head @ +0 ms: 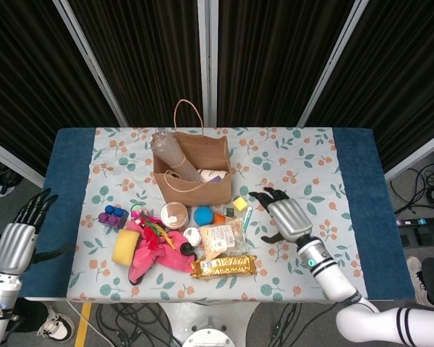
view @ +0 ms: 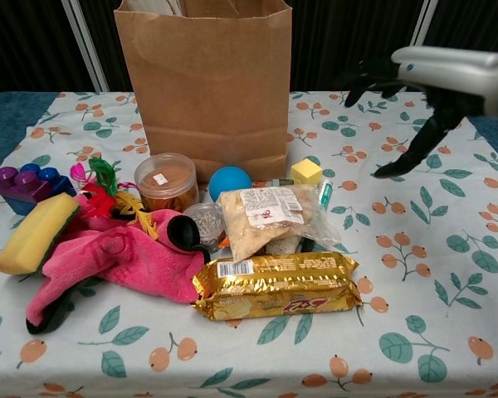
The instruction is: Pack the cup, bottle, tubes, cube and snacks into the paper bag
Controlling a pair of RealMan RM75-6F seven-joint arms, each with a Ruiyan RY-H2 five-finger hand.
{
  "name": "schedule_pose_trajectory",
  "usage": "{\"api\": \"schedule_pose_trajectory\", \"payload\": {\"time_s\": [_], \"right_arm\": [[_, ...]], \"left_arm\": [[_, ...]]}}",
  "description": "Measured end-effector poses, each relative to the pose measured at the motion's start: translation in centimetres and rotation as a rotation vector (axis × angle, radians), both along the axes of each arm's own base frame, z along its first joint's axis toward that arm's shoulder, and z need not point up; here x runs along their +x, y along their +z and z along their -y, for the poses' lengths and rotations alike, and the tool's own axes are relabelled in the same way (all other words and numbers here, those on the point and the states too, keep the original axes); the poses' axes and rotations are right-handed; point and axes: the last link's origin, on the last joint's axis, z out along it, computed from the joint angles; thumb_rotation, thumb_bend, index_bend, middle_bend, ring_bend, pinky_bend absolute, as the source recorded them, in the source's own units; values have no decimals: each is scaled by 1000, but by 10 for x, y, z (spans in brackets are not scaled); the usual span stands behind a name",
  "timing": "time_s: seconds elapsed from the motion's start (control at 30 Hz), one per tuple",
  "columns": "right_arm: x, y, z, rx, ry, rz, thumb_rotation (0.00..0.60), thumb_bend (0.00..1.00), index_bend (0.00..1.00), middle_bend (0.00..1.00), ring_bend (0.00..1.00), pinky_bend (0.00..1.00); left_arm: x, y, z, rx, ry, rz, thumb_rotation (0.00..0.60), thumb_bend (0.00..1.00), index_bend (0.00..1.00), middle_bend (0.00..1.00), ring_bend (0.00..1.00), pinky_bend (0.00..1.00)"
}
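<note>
The brown paper bag [head: 194, 173] [view: 203, 87] stands upright at the back of the table, a clear bottle [head: 166, 150] leaning out of its left side. In front of it lie the yellow cube [head: 240, 204] [view: 306, 172], a green-white tube [head: 247, 217] [view: 324, 193], a clear snack bag [head: 220, 237] [view: 270, 217], a gold snack pack [head: 223, 267] [view: 275, 286] and an orange-filled cup [head: 173, 215] [view: 166, 181]. My right hand [head: 283, 217] [view: 423, 83] hovers empty, fingers spread, just right of the cube and tube. My left hand [head: 18, 242] hangs open beyond the table's left edge.
A blue ball [head: 203, 215], a small jar [view: 204, 222], a pink cloth [head: 155, 249], a yellow sponge [head: 125, 247] and purple blocks [head: 113, 215] crowd the front left. The floral cloth [head: 311, 166] covers most of the table.
</note>
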Motion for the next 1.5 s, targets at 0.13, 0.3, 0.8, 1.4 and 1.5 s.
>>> {"api": "schedule_pose_trajectory", "payload": {"time_s": [0.13, 0.3, 0.8, 1.4, 1.5], "right_arm": [[18, -31, -3, 67, 20, 3, 600, 0, 120, 177, 64, 151], [32, -54, -5, 116, 33, -10, 600, 0, 120, 175, 63, 151], [50, -106, -7, 179, 35, -42, 600, 0, 227, 244, 117, 195], [64, -69, -3, 16, 73, 46, 600, 215, 579, 493, 378, 490], [77, -52, -6, -9, 106, 92, 600, 217, 584, 497, 382, 494]], "left_arm": [[-3, 1, 2, -4, 12, -3, 600, 0, 111, 100, 63, 164], [-4, 0, 2, -5, 17, -1, 600, 0, 112, 99, 63, 164], [-8, 1, 2, -1, 25, 4, 600, 0, 112, 99, 63, 164], [-7, 3, 5, 8, 22, 13, 600, 0, 112, 99, 63, 164], [-6, 3, 6, 5, 19, 13, 600, 0, 111, 100, 62, 164]]}}
